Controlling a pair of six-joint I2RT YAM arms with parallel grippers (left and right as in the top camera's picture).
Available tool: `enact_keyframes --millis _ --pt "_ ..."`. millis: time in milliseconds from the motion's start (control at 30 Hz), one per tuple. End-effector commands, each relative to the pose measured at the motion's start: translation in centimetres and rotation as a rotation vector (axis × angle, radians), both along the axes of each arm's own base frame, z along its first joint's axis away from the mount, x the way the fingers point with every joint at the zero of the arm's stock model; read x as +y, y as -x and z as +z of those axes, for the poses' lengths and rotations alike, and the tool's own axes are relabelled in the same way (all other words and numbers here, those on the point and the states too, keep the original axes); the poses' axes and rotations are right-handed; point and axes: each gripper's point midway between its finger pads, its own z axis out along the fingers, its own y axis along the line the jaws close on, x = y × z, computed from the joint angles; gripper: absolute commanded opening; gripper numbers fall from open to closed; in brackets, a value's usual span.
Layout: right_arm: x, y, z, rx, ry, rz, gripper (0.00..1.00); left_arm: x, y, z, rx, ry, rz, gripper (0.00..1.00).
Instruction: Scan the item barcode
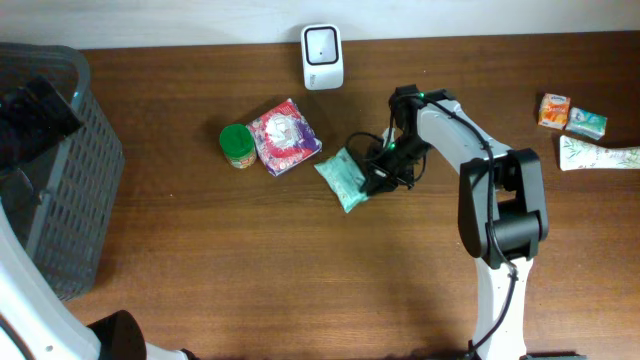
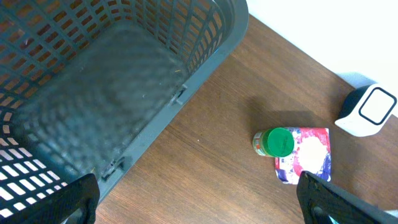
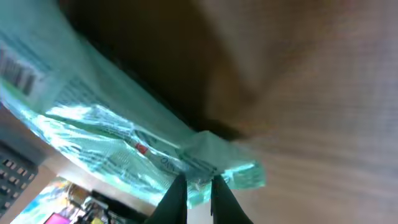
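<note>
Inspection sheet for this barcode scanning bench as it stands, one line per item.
Surface: brown wooden table.
Job's things: white scanner at the far edge; teal packet near the middle, with barcode stripes showing in the right wrist view.
Clutter: green-lidded jar beside a pink packet; three small packets at the right edge; grey basket at the left.
Tools: left tool open, holding nothing, above the basket's rim; right tool pinched shut on the teal packet's edge.
Cables: black cables loop by the right wrist.
Surroundings: white wall behind the table.
</note>
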Motion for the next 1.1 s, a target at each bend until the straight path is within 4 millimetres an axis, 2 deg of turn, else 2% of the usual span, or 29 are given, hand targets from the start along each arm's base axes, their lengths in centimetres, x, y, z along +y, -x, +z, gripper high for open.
enact_keyframes --millis 0,33,67,100,133,167,200,233,267,300,333,367,400,433,500,567,600,633,667,767,833,900,933,1033,1067 --pt "0.3 -3.9 0.1 -0.272 -0.014 0.126 0.10 0.0 0.2 0.2 -0.009 0.005 0.010 0.99" --pt "0.3 -5.7 0.7 -0.374 -0.029 0.166 0.10 0.0 0.2 0.2 -0.009 0.005 0.010 0.99" --pt "-0.3 -7.1 1.7 -0.429 -0.024 0.183 0.15 0.0 0.2 0.2 -0.009 0.005 0.010 0.99" --pt "-2.1 -8.8 4.1 -0.463 -0.013 0.151 0.27 0.0 0.2 0.2 -0.009 0.005 0.010 0.99" --pt "-4.0 -9.8 6.9 -0.463 -0.003 0.109 0.32 0.0 0.2 0.2 -0.009 0.005 0.010 0.99" --pt "-5.6 -9.4 9.0 -0.428 0.005 0.079 0.64 0.0 0.2 0.2 -0.009 0.005 0.010 0.99" --pt "-6.2 -8.4 9.7 -0.384 0.008 0.081 0.72 0.0 0.2 0.2 -0.009 0.005 0.010 0.99" --pt "-6.4 -6.4 9.7 -0.307 0.003 0.102 0.78 0.0 0.2 0.2 -0.009 0.005 0.010 0.99" --pt "-6.1 -4.6 9.2 -0.249 -0.003 0.148 1.00 0.0 0.2 0.2 -0.009 0.005 0.010 0.99" --pt "-5.5 -3.0 8.5 -0.191 -0.010 0.169 0.99 0.0 0.2 0.2 -0.009 0.005 0.010 0.99" --pt "-3.1 -0.8 7.3 -0.108 -0.093 0.176 0.99 0.0 0.2 0.2 -0.009 0.005 0.010 0.99" --pt "-1.3 0.1 6.6 -0.081 -0.167 0.177 0.99 0.0 0.2 0.2 -0.009 0.005 0.010 0.99" --pt "0.2 0.8 5.8 -0.069 -0.221 0.178 0.92 0.0 0.2 0.2 -0.009 0.005 0.010 0.99" --pt "1.1 1.3 3.8 -0.035 -0.196 0.141 0.83 0.0 0.2 0.2 -0.009 0.005 0.010 0.99" --pt "2.0 1.2 1.4 -0.019 -0.175 0.068 0.83 0.0 0.2 0.2 -0.009 0.005 0.010 0.99" --pt "2.3 -0.8 -0.5 -0.061 -0.172 -0.041 0.90 0.0 0.2 0.2 -0.009 0.005 0.010 0.99" --pt "2.4 -1.2 -0.9 -0.072 -0.176 -0.064 0.90 0.0 0.2 0.2 -0.009 0.005 0.010 0.99" --pt "2.6 -1.5 -1.1 -0.087 -0.183 -0.070 0.86 0.0 0.2 0.2 -0.009 0.005 0.010 0.99" --pt "2.9 -1.7 -1.2 -0.086 -0.185 -0.086 0.73 0.0 0.2 0.2 -0.009 0.005 0.010 0.99" --pt "3.3 -1.3 -1.3 -0.032 -0.163 -0.137 0.67 0.0 0.2 0.2 -0.009 0.005 0.010 0.99" --pt "3.9 -1.6 -1.3 -0.056 -0.168 -0.123 0.55 0.0 0.2 0.2 -0.009 0.005 0.010 0.99" --pt "4.0 -2.6 -1.5 -0.115 -0.159 -0.114 0.10 0.0 0.2 0.2 -0.009 0.005 0.010 0.99" --pt "4.1 -2.9 -1.5 -0.152 -0.168 -0.087 0.04 0.0 0.2 0.2 -0.009 0.005 0.010 0.99" --pt "4.3 -4.2 -0.4 -0.339 -0.224 0.086 0.04 0.0 0.2 0.2 -0.009 0.005 0.010 0.99" --pt "4.2 -4.5 0.9 -0.396 -0.268 0.144 0.04 0.0 0.2 0.2 -0.009 0.005 0.010 0.99"
